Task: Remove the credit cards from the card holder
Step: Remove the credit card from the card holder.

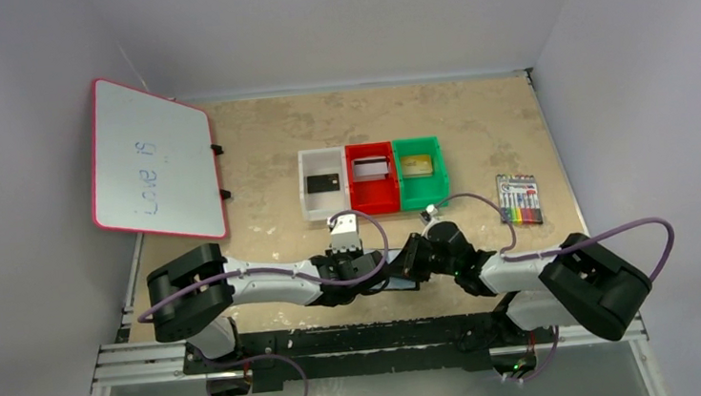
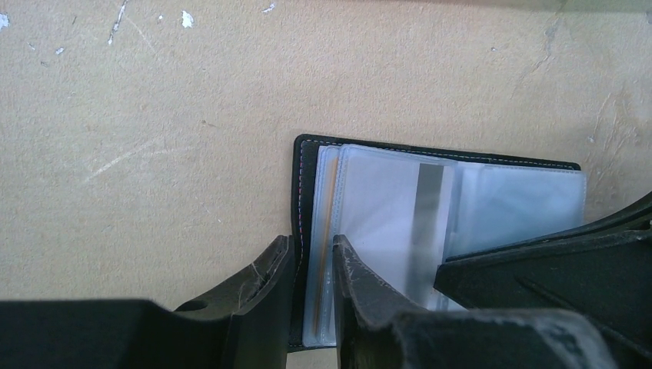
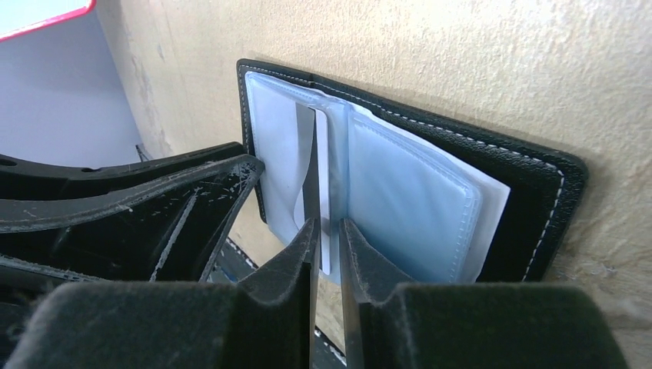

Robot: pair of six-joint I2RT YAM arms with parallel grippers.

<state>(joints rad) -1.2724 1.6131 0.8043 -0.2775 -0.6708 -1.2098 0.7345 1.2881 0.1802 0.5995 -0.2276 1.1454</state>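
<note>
The black card holder [image 1: 398, 285] lies open near the table's front edge between both grippers, its clear sleeves showing. My left gripper [image 2: 311, 242] is shut on its left cover edge [image 2: 304, 177] and the sleeves there. My right gripper [image 3: 329, 224] pinches a middle sleeve page of the card holder [image 3: 530, 200], where a pale sheet with a dark stripe [image 3: 311, 154] shows. Both grippers [image 1: 373, 277] [image 1: 408, 268] meet over the holder. Three credit cards lie in the bins: black [image 1: 323, 182], silver-grey [image 1: 371, 167] and gold [image 1: 417, 164].
A white bin [image 1: 312, 206], a red bin [image 1: 374, 199] and a green bin [image 1: 423, 194] stand side by side mid-table. A pack of coloured markers [image 1: 519, 199] lies to the right. A red-framed whiteboard [image 1: 154, 160] leans at the far left.
</note>
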